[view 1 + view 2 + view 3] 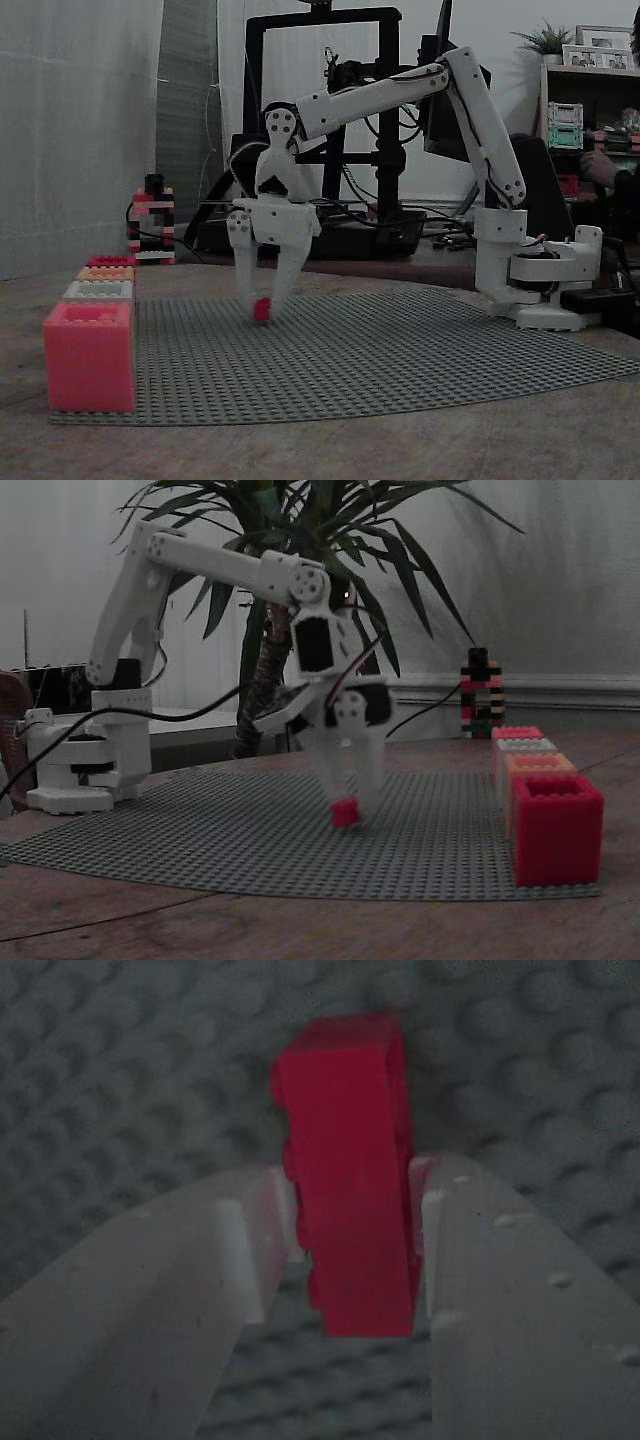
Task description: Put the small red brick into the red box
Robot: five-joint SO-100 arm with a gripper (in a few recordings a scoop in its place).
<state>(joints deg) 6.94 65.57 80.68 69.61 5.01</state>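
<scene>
Two smooth white plastic fingers (pixel 150 1290) of your gripper (pixel 262 303) are clamped on the studded top and underside of the small red brick (pixel 350 1160), a glossy block with a notched edge. You have it low over the middle of the grey studded baseplate (pixel 400 350), well apart from the red box (pixel 89 355), a square open-topped block at the plate's corner.

Claw (pixel 355 1205) partly hides the small red brick (pixel 345 1110).
</scene>
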